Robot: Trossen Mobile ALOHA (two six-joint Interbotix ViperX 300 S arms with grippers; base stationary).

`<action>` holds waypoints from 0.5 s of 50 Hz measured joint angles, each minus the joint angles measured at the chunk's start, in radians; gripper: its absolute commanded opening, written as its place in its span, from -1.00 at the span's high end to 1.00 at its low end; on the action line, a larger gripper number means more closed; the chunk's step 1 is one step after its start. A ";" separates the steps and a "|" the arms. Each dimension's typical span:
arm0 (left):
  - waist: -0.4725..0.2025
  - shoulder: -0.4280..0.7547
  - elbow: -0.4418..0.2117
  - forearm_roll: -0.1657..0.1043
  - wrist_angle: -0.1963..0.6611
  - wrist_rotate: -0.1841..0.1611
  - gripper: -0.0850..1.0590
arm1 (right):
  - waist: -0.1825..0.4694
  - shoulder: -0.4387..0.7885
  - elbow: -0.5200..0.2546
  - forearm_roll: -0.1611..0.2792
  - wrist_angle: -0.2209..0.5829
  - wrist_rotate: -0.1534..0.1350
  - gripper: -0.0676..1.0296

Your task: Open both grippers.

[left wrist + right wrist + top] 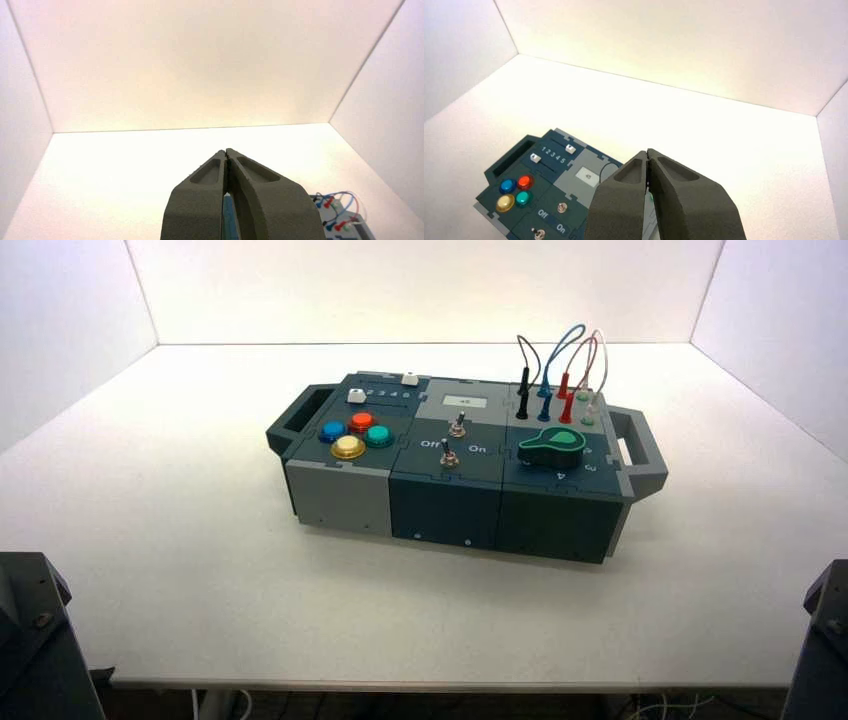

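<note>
My left gripper is shut and holds nothing, its fingertips pressed together, raised above the table and short of the box. My right gripper is likewise shut and empty, held short of the box. In the high view only the dark arm bases show, the left one and the right one, at the bottom corners. The box stands mid-table.
The box bears coloured buttons, two toggle switches, a green knob, two white sliders and plugged wires, with handles at both ends. White walls ring the white table.
</note>
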 measured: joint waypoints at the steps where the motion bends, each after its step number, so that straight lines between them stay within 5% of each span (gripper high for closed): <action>1: -0.002 -0.002 -0.002 0.000 0.003 0.000 0.91 | 0.002 0.002 0.000 0.000 0.002 0.000 0.92; 25: -0.071 0.008 -0.008 -0.011 0.052 -0.006 0.91 | 0.023 -0.049 0.023 -0.002 0.005 -0.002 0.92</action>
